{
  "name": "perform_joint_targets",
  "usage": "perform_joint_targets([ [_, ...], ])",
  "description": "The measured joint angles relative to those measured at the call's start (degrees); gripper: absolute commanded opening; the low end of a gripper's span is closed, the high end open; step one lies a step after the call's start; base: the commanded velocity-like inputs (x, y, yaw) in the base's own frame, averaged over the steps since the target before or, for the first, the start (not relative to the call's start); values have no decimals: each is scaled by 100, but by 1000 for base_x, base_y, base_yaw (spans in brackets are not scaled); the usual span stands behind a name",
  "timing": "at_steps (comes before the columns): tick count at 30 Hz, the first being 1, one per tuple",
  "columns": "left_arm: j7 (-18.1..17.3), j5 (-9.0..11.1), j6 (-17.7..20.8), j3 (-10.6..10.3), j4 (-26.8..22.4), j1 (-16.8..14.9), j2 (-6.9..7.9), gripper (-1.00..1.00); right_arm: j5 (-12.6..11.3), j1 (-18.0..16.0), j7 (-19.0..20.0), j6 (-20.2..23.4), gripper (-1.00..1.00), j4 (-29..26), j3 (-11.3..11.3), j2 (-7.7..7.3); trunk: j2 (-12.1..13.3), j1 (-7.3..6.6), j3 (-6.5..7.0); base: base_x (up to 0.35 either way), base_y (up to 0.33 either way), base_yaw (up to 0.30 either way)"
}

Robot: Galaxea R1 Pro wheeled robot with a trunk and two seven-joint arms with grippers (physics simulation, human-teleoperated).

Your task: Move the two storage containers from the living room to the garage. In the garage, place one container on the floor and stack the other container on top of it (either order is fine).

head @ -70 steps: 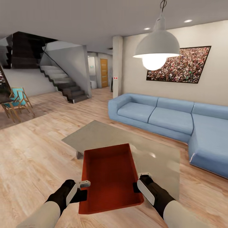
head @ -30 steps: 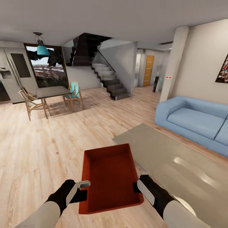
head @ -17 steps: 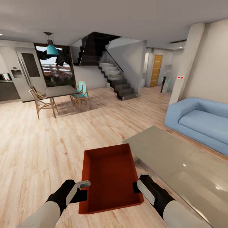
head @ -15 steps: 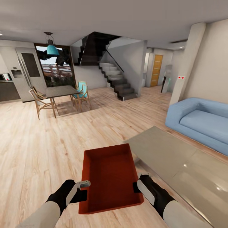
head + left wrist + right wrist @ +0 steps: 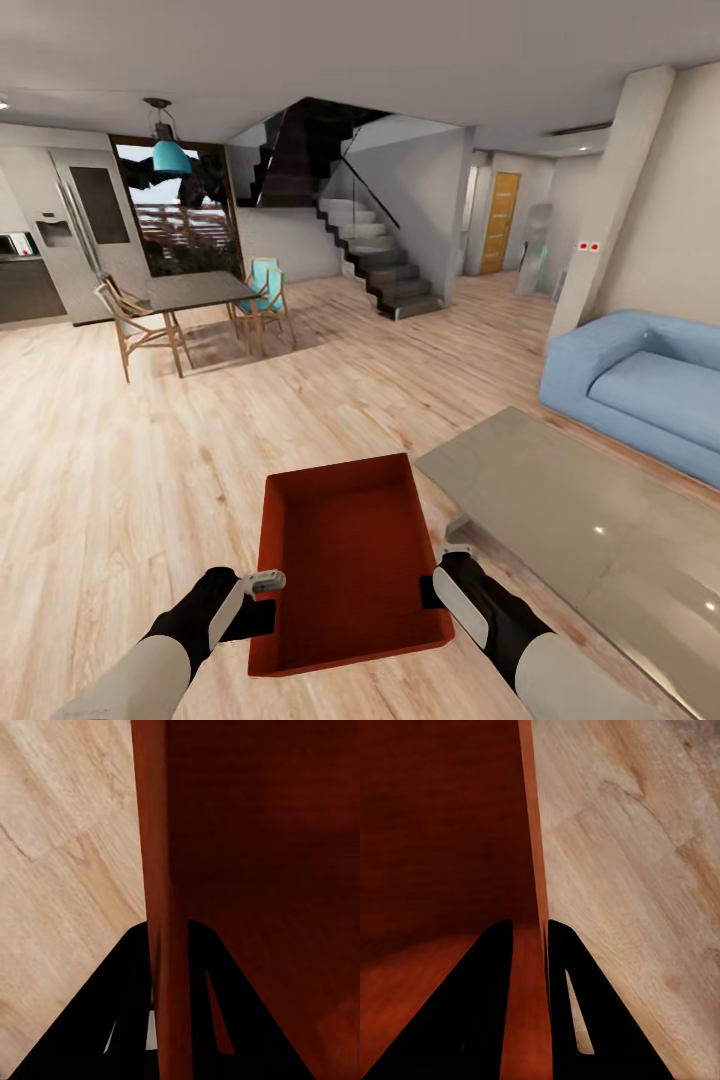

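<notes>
Head view: robot's carrying one storage container (image 5: 345, 560) w/ both arms, held level out front at about 6 o'clock in the pic, over the light wood floor (image 5: 120, 470) of the living room. Left gripper (image 5: 262, 582) is on the container's left wall, right gripper (image 5: 445, 575) on its right wall. Low grey bench (image 5: 560, 510) sits at 4 o'clock, blue sofa (image 5: 640, 385) at 3, stairs (image 5: 385, 265) at 12, dining table (image 5: 195, 290) w/ chairs at 10, wooden door (image 5: 497, 222) down the hall around 1.

Left wrist view: fingers (image 5: 135, 1012) clenched either side of the container's wall, one inside, one outside, wood floor beyond.

Right wrist view: same deal, fingers (image 5: 566, 1005) pinching the other wall, so both are grasping the bin.

Step in hand imo: hauling bin no. 1 out of the living room, no garage in sight yet. Can't tell where the 2nd bin is. Next move prob needs the base to drive on toward the garage while both arms keep the same spacing and pinch so the bin doesn't twist or slip out.
</notes>
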Motion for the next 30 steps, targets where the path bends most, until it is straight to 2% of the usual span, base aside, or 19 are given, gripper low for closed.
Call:
perform_joint_targets([
  [30,-2,-14,0,12,1,0,-3,-100,3,0,1,3,-100,0,-1,0,0,0,0,250,274,0],
])
